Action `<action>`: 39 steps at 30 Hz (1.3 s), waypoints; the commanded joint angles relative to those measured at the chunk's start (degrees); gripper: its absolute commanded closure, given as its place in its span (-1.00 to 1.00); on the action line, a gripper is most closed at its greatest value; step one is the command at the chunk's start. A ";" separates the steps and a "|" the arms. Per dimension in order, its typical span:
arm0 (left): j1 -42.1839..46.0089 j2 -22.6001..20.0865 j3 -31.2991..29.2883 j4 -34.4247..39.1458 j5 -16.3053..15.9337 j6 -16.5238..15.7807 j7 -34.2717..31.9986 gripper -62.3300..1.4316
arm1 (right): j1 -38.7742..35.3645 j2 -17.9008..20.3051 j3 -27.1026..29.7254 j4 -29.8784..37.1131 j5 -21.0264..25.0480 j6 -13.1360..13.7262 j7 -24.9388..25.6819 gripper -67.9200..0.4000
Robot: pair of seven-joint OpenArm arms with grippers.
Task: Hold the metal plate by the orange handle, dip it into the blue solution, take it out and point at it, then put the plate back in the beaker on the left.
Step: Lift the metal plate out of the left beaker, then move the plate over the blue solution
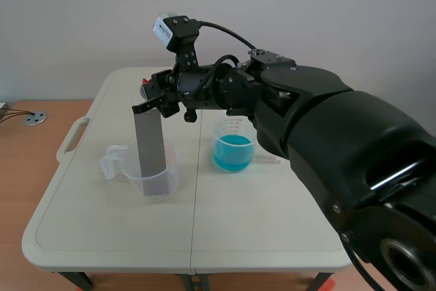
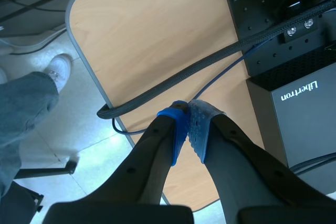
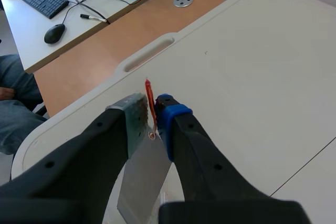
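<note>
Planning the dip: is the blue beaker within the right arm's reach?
Likely yes: nothing stands before the blue beaker, once the right gripper lifts the plate out of the left beaker.

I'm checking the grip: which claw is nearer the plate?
Right. The right claw is shut on the handle of the plate; the left claw is over a desk, no plate in its view.
</note>
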 commanded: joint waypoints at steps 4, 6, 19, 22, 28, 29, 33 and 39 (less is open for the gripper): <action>0.63 0.28 0.17 0.66 -0.35 -0.55 -0.35 0.92 | 1.60 -0.81 0.02 1.25 0.44 0.22 0.87 0.95; 0.63 0.28 0.17 0.66 -0.35 -0.55 -0.37 0.92 | 1.60 -0.81 0.02 1.25 0.44 0.22 1.01 0.95; 0.63 0.28 0.17 0.66 -0.35 -0.55 -0.39 0.92 | -2.78 -0.76 0.02 6.14 -2.29 2.69 4.11 0.95; 0.63 0.28 0.17 0.66 -0.35 -0.55 -0.39 0.92 | -4.68 -0.33 0.02 9.84 -3.74 3.04 4.09 0.95; 0.63 0.28 0.17 0.66 -0.35 -0.55 -0.35 0.92 | -8.68 1.81 0.02 18.32 -5.20 3.04 4.11 0.95; 0.63 0.28 0.17 0.66 -0.35 -0.52 -0.35 0.92 | -9.22 2.12 0.02 19.37 -5.33 3.06 4.07 0.95; 0.63 0.28 0.17 0.66 -0.35 -0.55 -0.37 0.92 | -11.26 3.10 0.02 23.76 -7.13 3.04 4.07 0.95; 0.63 0.28 0.17 0.66 -0.35 -0.52 -0.39 0.92 | -14.47 4.59 0.02 30.40 -8.44 3.02 4.04 0.95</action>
